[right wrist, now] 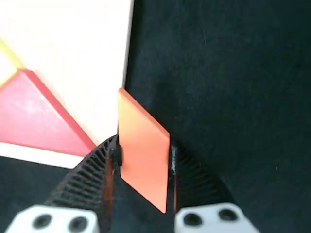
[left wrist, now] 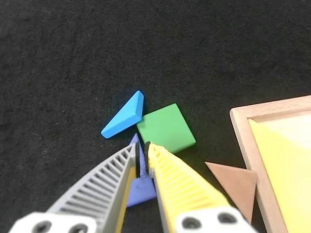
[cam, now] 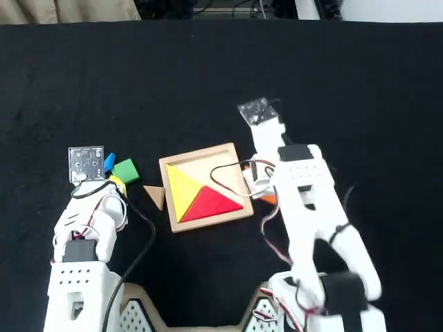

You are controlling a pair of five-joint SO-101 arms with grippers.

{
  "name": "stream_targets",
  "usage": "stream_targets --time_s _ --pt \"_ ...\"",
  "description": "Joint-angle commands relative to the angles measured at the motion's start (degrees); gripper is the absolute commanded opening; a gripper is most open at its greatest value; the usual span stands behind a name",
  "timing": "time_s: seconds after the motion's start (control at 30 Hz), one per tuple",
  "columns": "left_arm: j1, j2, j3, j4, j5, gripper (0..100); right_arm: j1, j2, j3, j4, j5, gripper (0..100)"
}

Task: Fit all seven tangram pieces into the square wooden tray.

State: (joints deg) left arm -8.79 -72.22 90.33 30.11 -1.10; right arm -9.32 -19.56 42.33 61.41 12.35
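Observation:
The square wooden tray (cam: 231,150) lies mid-table with a yellow triangle (cam: 181,187) and a red triangle (cam: 211,203) inside. My right gripper (right wrist: 144,154) is shut on an orange parallelogram (right wrist: 144,160), held at the tray's right rim (right wrist: 127,73). To the left of the tray lie a brown triangle (left wrist: 235,184), a green square (left wrist: 166,128) and a blue triangle (left wrist: 124,118). My left gripper (left wrist: 141,148) is shut, its tips beside the green square. A purple triangle (left wrist: 140,190) lies under its fingers.
Black cloth covers the table, with open room behind the tray and at the far left. A cable (cam: 227,178) from the right arm loops over the tray. The arm bases stand at the front edge.

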Motion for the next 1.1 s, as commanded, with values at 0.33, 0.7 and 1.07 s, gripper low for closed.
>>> stream_targets --time_s 0.33,0.7,1.07 --pt "0.57 -0.70 -0.40 -1.49 -0.53 6 -10.81 6.29 -13.32 3.52 -4.75 1.5" --pt "0.57 -0.70 -0.40 -1.49 -0.53 6 -14.86 13.41 -6.46 -7.38 -12.48 1.5" --pt "0.57 -0.70 -0.40 -1.49 -0.53 6 -11.96 17.89 -6.20 -11.08 -12.48 1.5"
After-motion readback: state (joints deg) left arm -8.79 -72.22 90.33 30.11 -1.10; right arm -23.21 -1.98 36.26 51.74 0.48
